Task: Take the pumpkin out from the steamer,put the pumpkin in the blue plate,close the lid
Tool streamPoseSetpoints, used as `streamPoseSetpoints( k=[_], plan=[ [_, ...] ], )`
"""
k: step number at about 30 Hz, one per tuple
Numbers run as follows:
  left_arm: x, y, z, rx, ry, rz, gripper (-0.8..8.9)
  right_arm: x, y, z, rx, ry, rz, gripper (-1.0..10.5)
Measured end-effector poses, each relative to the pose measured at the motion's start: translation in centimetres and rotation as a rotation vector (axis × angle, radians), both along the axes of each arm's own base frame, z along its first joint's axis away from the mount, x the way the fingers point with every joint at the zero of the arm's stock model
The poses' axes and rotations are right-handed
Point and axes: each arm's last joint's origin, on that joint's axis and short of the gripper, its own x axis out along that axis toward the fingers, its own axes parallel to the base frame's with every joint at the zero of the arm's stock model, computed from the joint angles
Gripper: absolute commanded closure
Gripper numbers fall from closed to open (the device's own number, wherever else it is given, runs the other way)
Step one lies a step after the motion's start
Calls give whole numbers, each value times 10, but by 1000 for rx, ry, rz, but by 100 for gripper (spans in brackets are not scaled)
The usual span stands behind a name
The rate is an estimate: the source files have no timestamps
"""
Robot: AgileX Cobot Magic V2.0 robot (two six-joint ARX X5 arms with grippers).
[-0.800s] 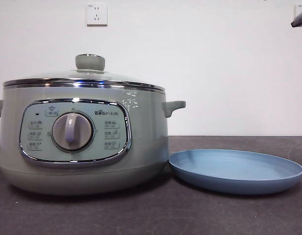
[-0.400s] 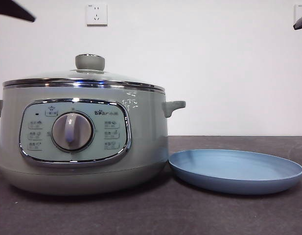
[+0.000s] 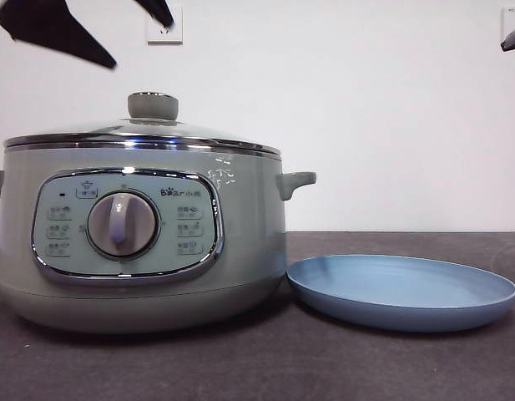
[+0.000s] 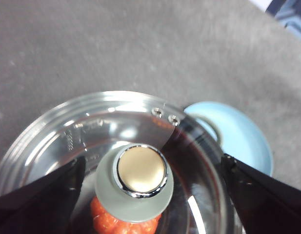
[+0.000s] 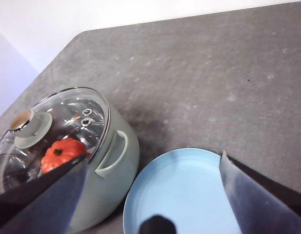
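The steamer (image 3: 140, 242) stands at the left with the glass lid (image 3: 140, 134) closed on it. The lid's green knob (image 3: 153, 106) is on top. My left gripper (image 3: 142, 43) hangs open a little above the knob; in the left wrist view the gripper (image 4: 153, 160) has a jaw on either side of the knob (image 4: 140, 170). The pumpkin (image 4: 123, 222) shows orange through the glass, inside the steamer; it also shows in the right wrist view (image 5: 62, 152). The blue plate (image 3: 403, 288) lies empty to the steamer's right. My right gripper (image 5: 153, 157) is open, high above the plate (image 5: 179, 195).
A dark grey table (image 3: 265, 359) carries everything. A white wall with a socket (image 3: 165, 29) stands behind. The right arm shows only as a black tip (image 3: 514, 38) at the top right corner.
My left gripper has come down into the front view from the top left, toward the lid's knob. The steamer, lid and plate have not moved.
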Motion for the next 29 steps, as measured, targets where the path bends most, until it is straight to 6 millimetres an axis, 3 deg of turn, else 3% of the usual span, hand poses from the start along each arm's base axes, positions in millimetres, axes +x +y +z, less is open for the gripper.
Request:
streamPoseSetpoints(
  k=[7,13,18,23,29],
  plan=[
    [18,-17,-24,107,42,-1,347,0,0,0,0,0,0,501],
    [23,-26,-33,144,48,-30,360,0,0,0,0,1,0,501],
    [22,-30,-34,161,36,-57,637,0,0,0,-1,2,-1,501],
    [22,-29,-35,189,19,-59,829,0,0,0,-1,3,-1,501],
    [22,-29,-34,197,12,-62,822,0,0,0,-1,3,-1,502]
  ],
)
